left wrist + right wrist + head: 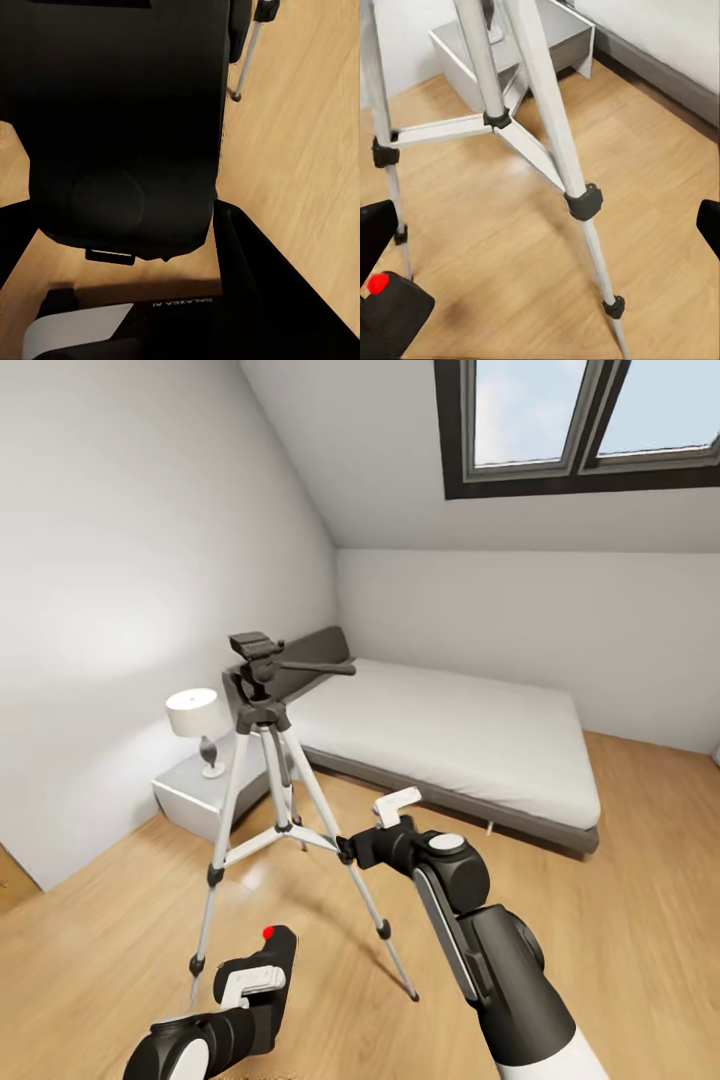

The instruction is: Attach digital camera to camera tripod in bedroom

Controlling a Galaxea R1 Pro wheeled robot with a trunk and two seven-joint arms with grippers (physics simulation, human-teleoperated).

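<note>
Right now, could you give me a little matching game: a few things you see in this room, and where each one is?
Things:
1. digital camera
2. camera tripod
3. table lamp
4. skylight window

Places:
A. on the low grey bedside cabinet by the wall
B. set in the sloped ceiling above the bed
C. held in the left gripper, its jaws closed on it
D. standing on the wood floor in front of the bed

Pairs: 1-C, 2-D, 3-A, 4-B
</note>
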